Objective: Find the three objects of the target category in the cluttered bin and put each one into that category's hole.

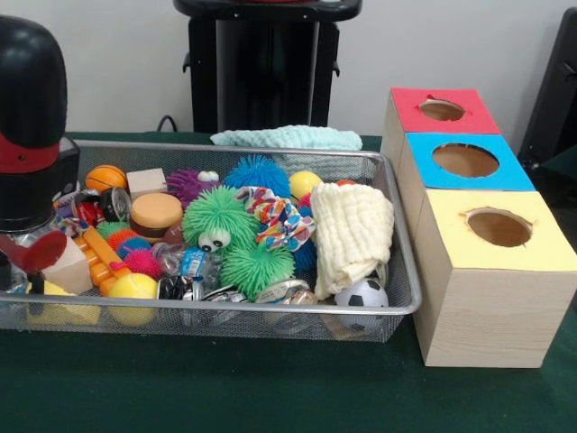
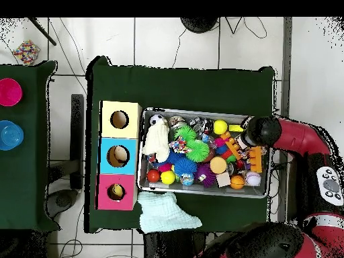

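Observation:
A wire mesh bin holds a heap of toys: green spiky balls, a blue spiky ball, a soccer ball, a yellow ball, an orange basketball, a burger toy and a cream cloth. Beside the bin stand three wooden boxes with round holes, topped red, blue and yellow. My gripper hangs low over the bin's left end in the front view. In the overhead view the arm covers it at the bin's right end.
A pale green towel lies on the table behind the bin, also seen from overhead. From above, a second green table at the left carries a pink bowl and a blue bowl.

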